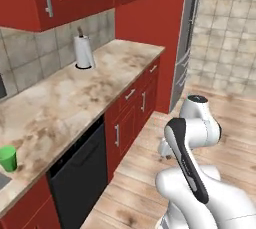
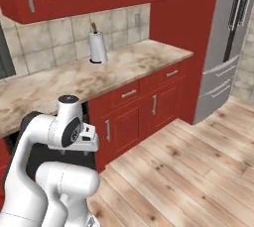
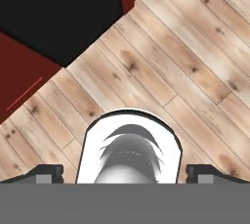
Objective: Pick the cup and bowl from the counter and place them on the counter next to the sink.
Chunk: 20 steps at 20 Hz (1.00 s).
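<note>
The small bright-green cup (image 1: 7,158) stands upright on the tan marble counter (image 1: 75,98) at the far left edge of the left base view, close to a grey corner of the sink (image 1: 2,181). The bowl is out of view. My arm is folded low in front of the cabinets, well to the right of the cup. The hand view looks straight down at the wooden floor. My gripper (image 3: 128,173) is open, its two dark fingertips (image 3: 46,173) far apart with nothing between them.
A paper towel roll (image 1: 83,52) stands at the back of the counter (image 2: 99,75). A black dishwasher front (image 1: 80,173) sits under the counter beside red cabinet doors (image 1: 132,118). A steel fridge (image 2: 225,57) stands at the counter's far end. Wooden floor (image 2: 188,171) lies open to the right.
</note>
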Tool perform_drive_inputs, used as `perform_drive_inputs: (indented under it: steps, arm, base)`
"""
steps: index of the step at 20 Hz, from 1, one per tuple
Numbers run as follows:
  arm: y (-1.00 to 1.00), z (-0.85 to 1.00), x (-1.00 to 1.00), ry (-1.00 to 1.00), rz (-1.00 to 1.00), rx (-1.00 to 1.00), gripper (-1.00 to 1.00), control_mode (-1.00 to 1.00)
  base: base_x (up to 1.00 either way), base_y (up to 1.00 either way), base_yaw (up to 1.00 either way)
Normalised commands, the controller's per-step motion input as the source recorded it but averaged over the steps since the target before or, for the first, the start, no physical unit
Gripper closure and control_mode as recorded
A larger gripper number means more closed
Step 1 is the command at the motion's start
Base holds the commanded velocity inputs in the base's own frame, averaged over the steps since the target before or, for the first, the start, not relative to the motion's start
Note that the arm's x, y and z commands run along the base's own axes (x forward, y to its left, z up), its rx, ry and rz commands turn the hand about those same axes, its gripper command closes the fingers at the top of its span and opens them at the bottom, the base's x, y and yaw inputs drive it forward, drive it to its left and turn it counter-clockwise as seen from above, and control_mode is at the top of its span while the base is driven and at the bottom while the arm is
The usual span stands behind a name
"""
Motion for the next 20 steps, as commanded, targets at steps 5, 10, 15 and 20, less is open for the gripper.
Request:
perform_drive_inputs:
  steps: [5, 10, 15, 20]
  arm:
    - [0.0, 0.0, 0.0, 0.0, 0.0, 0.0, -1.0, 1.0]
    - [0.0, 0.0, 0.0, 0.0, 0.0, 0.0, -1.0, 1.0]
    - [0.0, 0.0, 0.0, 0.0, 0.0, 0.0, -1.0, 1.0]
    - [0.0, 0.0, 0.0, 0.0, 0.0, 0.0, -1.0, 1.0]
  base:
    - [0.02, -0.35, -0.65]
    - [0.12, -0.47, -0.65]
    - [0.28, -0.22, -0.6]
    - [0.42, -0.12, -0.58]
